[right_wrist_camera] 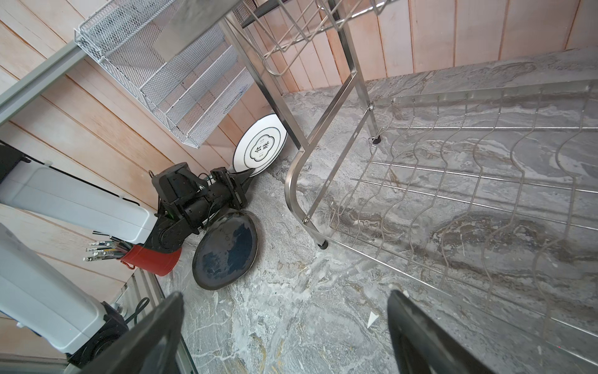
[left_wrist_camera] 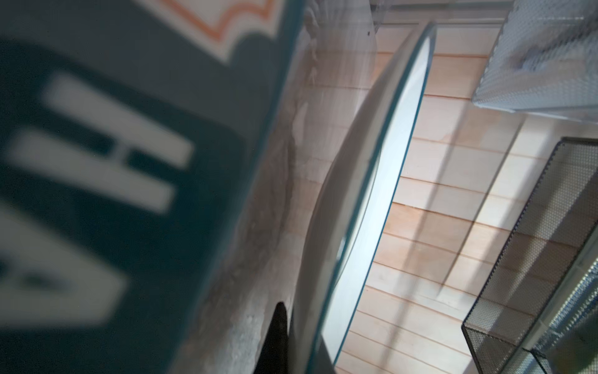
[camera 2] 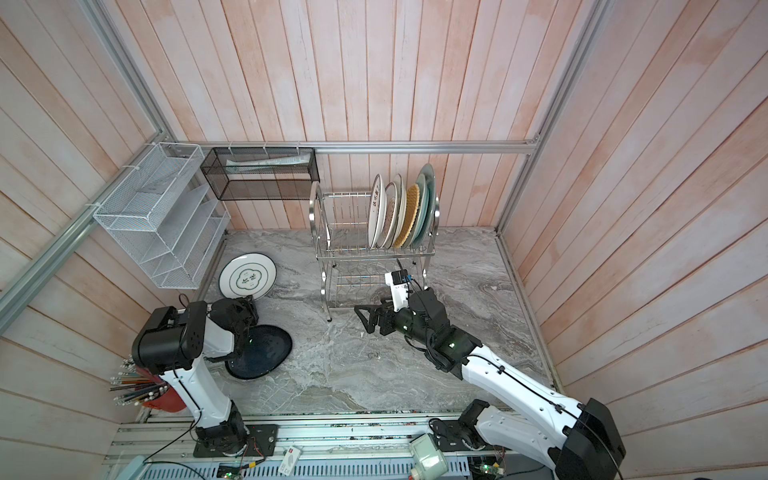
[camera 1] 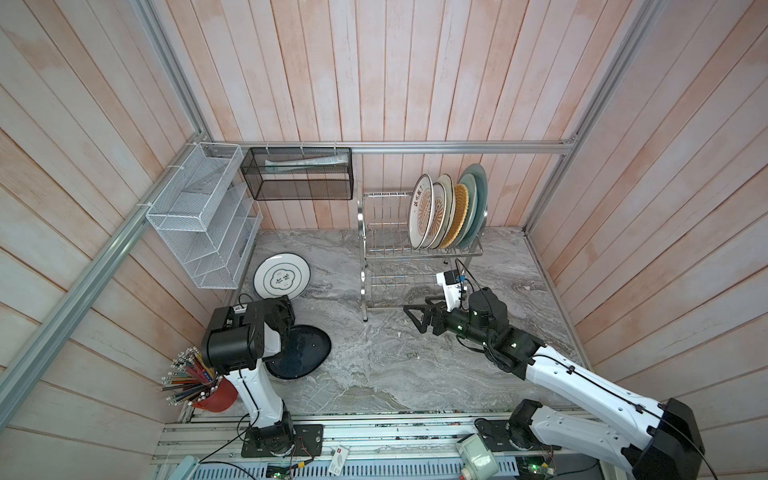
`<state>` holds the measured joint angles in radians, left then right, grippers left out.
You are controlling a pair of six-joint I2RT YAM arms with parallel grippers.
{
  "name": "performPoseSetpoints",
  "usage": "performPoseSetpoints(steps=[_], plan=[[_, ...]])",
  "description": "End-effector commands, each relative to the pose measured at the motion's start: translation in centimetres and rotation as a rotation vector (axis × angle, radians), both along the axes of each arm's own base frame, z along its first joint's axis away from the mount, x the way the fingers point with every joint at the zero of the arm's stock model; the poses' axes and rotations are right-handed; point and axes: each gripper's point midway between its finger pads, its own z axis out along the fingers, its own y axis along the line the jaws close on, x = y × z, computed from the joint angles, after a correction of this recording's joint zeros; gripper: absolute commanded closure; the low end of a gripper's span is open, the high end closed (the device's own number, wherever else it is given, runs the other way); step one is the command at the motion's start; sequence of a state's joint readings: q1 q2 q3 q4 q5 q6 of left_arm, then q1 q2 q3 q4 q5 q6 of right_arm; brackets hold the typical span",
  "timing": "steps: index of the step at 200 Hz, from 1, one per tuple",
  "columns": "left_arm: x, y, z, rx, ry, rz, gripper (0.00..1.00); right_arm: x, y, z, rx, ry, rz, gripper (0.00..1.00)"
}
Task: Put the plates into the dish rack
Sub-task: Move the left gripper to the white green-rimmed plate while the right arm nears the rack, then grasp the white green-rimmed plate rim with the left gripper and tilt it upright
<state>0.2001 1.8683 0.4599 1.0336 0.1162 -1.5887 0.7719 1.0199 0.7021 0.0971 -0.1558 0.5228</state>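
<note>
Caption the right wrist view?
Open right tool before the dish rack; left tool closed on the green-ringed plate, black plate beside.

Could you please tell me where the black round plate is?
In both top views the black round plate sits at left, beside the left arm, near the green-ringed white plate.

The dish rack stands at the back of the marble counter. On its upper tier the racked plates stand on edge, crowded at the right end. The green-ringed plate lies left of the rack, near the white mesh organiser. The black plate lies nearer the front, partly under the left arm. The right gripper, jaws spread, hovers just before the lower tier.
</note>
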Motion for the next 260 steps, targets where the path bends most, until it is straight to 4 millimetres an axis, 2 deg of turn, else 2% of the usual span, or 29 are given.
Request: performPoseSetpoints(steps=[1, 48, 92, 137, 190, 232, 260], plan=[[1.0, -0.9, 3.6, 0.046, -0.105, -0.081, 1.0, 0.2, 0.1, 1.4, 0.016, -0.024, -0.008, 0.02], [0.9, -2.8, 5.3, 0.04, -0.129, -0.187, 1.0, 0.4, -0.4, 1.5, 0.0, -0.036, -0.031, 0.02], [-1.1, -4.4, 7.2, 0.092, -0.1, -0.286, 1.0, 0.6, -0.6, 1.7, -0.003, -0.04, -0.038, 0.02], [-4.7, -4.9, 9.6, 0.169, -0.035, -0.316, 1.0, 0.6, -0.6, 2.0, 0.001, -0.048, -0.032, 0.02], [-9.5, -7.0, 12.8, 0.207, -0.026, -0.418, 1.0, 0.3, -0.5, 1.9, 0.019, -0.037, -0.006, 0.02], [-14.0, -9.4, 13.7, 0.258, 0.008, -0.564, 1.0, -0.2, -1.1, 1.8, 0.015, -0.026, -0.005, 0.02], [-16.3, -11.6, 14.4, 0.281, -0.032, -0.691, 1.0, -0.3, -1.4, 1.4, 0.002, 0.003, 0.006, 0.02]])
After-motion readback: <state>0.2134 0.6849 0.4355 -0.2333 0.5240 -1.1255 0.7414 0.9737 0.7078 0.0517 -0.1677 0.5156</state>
